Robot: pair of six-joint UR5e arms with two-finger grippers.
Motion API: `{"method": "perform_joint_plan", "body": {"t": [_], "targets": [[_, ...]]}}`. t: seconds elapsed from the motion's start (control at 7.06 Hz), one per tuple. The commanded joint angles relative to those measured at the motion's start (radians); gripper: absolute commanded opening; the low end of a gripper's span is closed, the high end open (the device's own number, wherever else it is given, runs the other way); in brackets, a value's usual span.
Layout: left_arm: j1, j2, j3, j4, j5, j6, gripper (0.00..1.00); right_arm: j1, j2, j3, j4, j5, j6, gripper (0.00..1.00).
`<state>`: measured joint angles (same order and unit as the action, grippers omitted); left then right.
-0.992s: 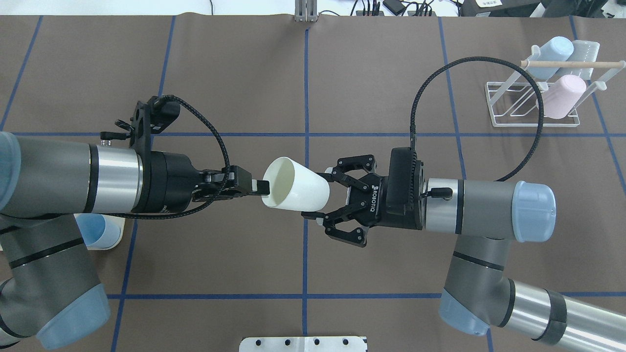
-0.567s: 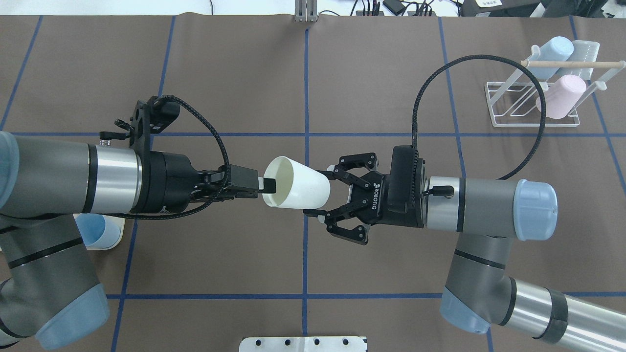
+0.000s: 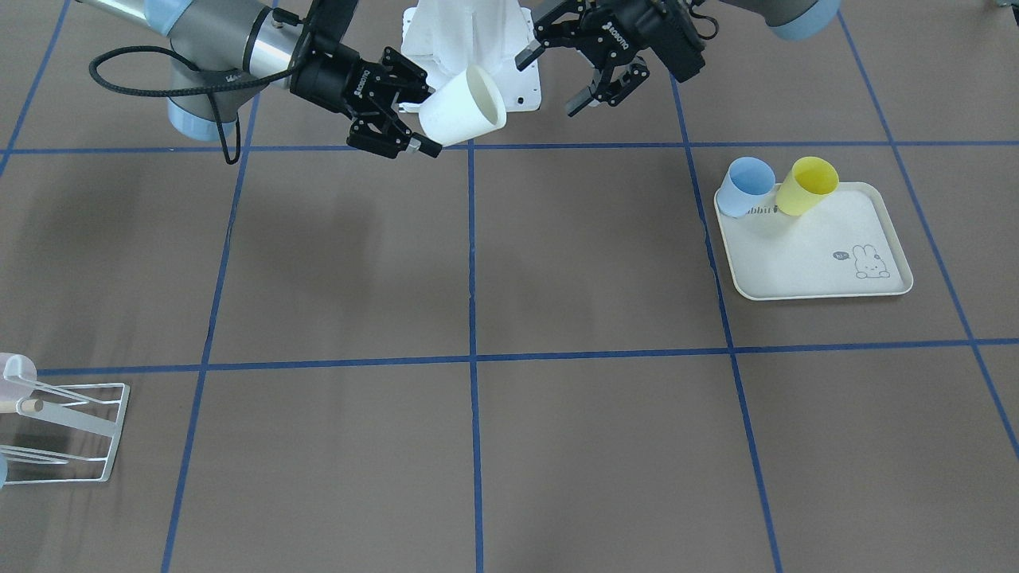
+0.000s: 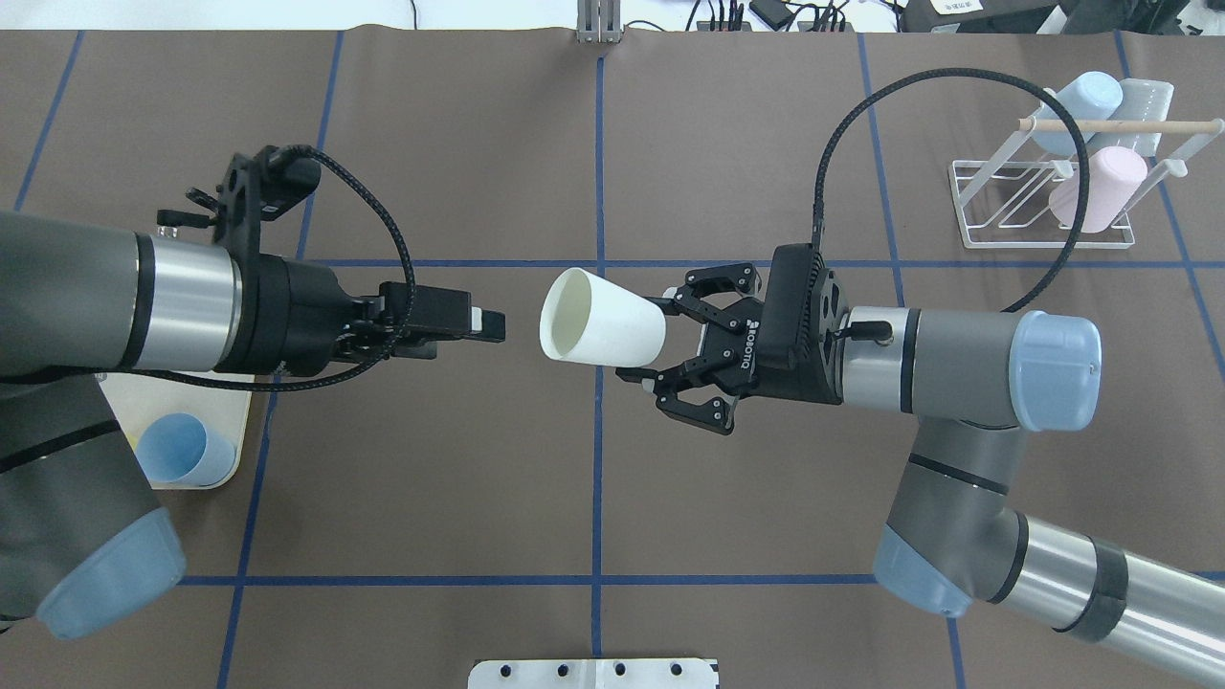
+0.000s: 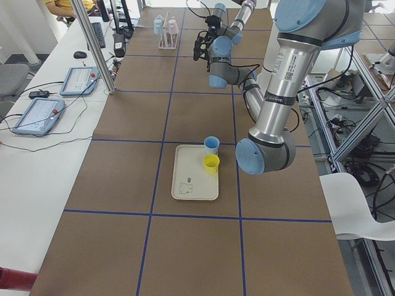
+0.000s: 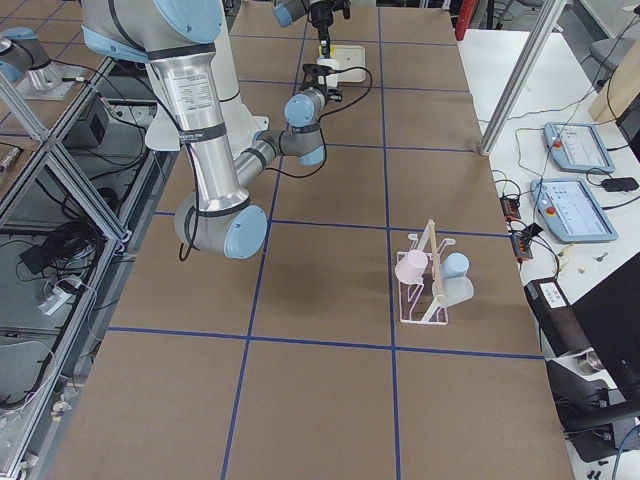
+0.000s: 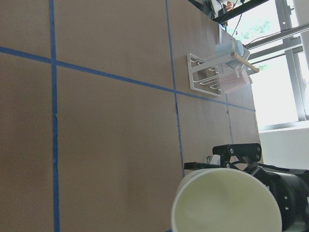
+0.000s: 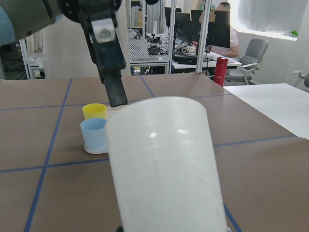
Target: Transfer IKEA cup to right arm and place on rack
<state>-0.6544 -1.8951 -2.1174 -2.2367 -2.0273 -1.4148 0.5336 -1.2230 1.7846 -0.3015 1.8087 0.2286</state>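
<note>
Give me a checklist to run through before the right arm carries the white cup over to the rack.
1. Right gripper shut on the white cup at its base: ok.
2. Left gripper open and apart from the cup: ok.
3. Hold firm enough for the carry: cannot tell.
4. Bare prongs on the rack: ok. The side nearer the table's middle is free, while the pink cup and pale blue cup sit on the other side.
5. Black cable of the right arm clear of the rack: cannot tell. It crosses the rack in the overhead view.
</note>
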Motion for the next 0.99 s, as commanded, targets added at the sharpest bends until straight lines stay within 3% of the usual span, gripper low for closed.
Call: {"method": "perform_joint_plan", "body": {"t": [0.0, 0.28, 0.57, 0.85], "targets": [[-0.097, 0.066, -0.067, 0.216, -0.027, 0.219, 1.0, 0.136, 0.002, 0.007, -0.218, 0.117, -0.033, 0.09], [-0.209, 0.279, -0.162, 0.285, -0.031, 0.533, 1.0, 0.25, 0.007, 0.01, -0.452, 0.144, -0.199, 0.05], [-0.415, 0.439, -0.155, 0.284, -0.12, 0.879, 1.0, 0.386, -0.001, 0.024, -0.652, 0.132, -0.471, 0.05], [-0.593, 0.508, -0.107, 0.286, -0.206, 1.156, 1.0, 0.517, -0.004, 0.025, -0.808, 0.106, -0.8, 0.05]]}}
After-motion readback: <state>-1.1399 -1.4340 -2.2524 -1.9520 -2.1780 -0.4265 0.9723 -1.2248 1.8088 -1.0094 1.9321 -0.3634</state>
